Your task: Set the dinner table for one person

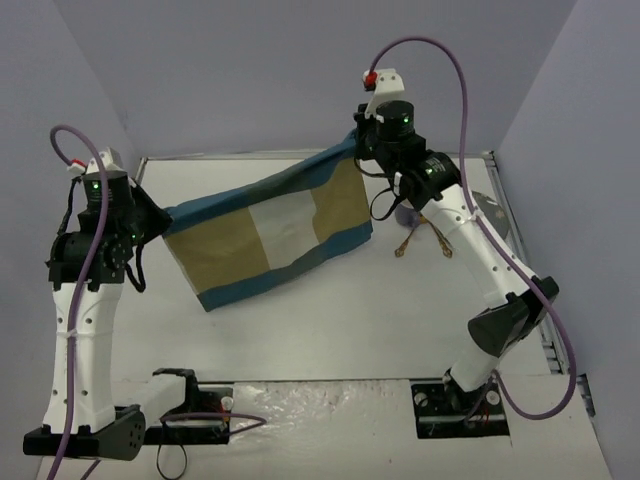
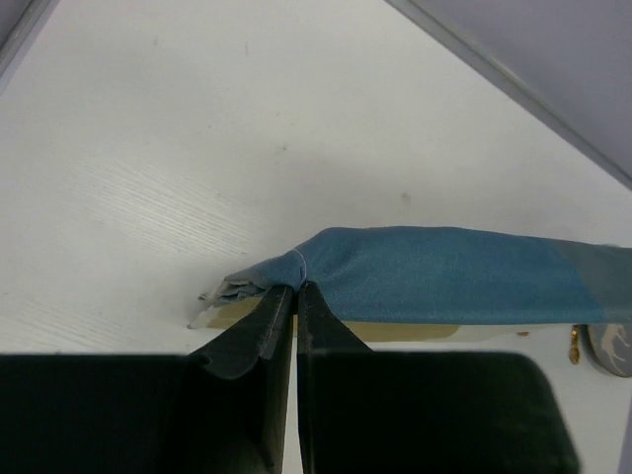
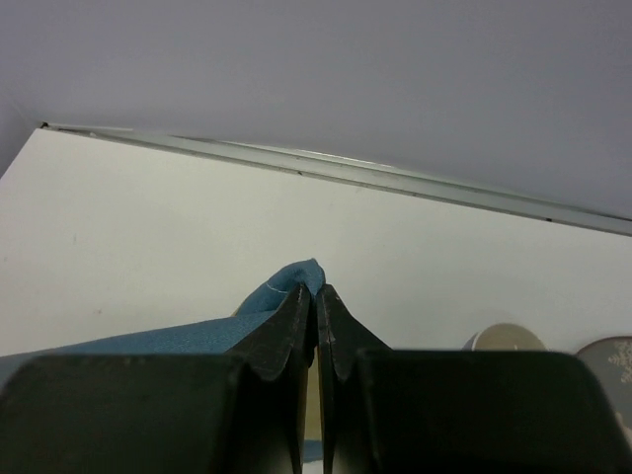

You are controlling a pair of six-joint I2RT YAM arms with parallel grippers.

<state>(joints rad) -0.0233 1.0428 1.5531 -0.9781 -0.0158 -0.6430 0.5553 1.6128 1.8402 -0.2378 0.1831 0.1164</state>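
Observation:
A blue-and-tan striped placemat (image 1: 270, 235) hangs stretched between my two grippers above the white dinner table (image 1: 330, 320). My left gripper (image 1: 168, 215) is shut on its left corner, and in the left wrist view the blue hem (image 2: 444, 276) bunches at the closed left gripper (image 2: 296, 286). At the back, my right gripper (image 1: 355, 140) is shut on the opposite corner. The right wrist view shows a fold of blue cloth (image 3: 286, 281) pinched in the right gripper (image 3: 317, 289). The mat's lower edge droops toward the table.
Gold cutlery (image 1: 420, 238) lies on the table to the right of the mat, below the right arm. A patterned grey plate (image 3: 607, 355) and a round tan object (image 3: 506, 338) sit nearby. Lilac walls (image 1: 250, 70) enclose the table at the back and on both sides.

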